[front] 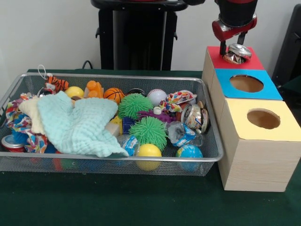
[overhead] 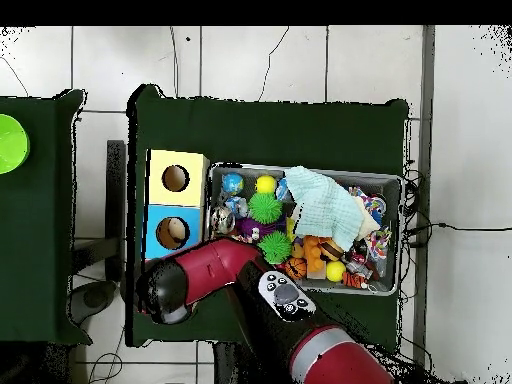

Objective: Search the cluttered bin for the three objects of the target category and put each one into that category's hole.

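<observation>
My hand (front: 232, 46) hangs over the red-topped box (front: 214, 57) with a dented can (front: 236, 52) loose between its open fingers, the can sitting right at that box's hole. To finish this step well I judge I should center the can over the opening and draw away only when it drops clear of the rim, since a crumpled edge could catch. Out in the bin (front: 207, 89) on the bench, another can (front: 195, 117) lies near the boxes and a third (front: 11, 143) at the opposite end.

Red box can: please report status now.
Gripper over red-topped box, fingers astride can. Can sits at the hole, not dropped. Nothing blocking.
</observation>
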Controlling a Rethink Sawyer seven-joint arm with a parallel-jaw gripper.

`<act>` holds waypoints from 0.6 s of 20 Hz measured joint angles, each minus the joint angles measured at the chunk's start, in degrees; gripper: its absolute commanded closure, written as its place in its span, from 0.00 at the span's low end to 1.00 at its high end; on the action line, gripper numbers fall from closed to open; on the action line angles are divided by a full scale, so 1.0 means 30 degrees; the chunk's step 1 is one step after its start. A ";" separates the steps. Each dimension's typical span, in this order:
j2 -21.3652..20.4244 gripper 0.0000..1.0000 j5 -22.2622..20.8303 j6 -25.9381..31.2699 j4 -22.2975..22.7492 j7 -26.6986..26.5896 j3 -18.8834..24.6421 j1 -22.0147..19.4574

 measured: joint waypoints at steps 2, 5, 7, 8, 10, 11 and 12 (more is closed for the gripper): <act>-0.0051 1.00 -0.0008 -0.0071 0.0033 0.0000 -0.0044 0.0059; -0.0106 1.00 -0.0012 -0.0166 0.0058 0.0004 -0.0107 0.0132; -0.0194 1.00 -0.0008 -0.0490 0.0235 0.0004 -0.0110 0.0090; -0.0208 1.00 0.0019 -0.0648 0.0329 0.0004 -0.0077 0.0014; -0.0222 1.00 0.0035 -0.1015 0.0569 0.0004 0.0097 -0.0241; -0.0222 1.00 0.0039 -0.1228 0.0715 0.0004 0.0218 -0.0408; -0.0218 1.00 0.0039 -0.1651 0.1013 0.0004 0.0457 -0.0756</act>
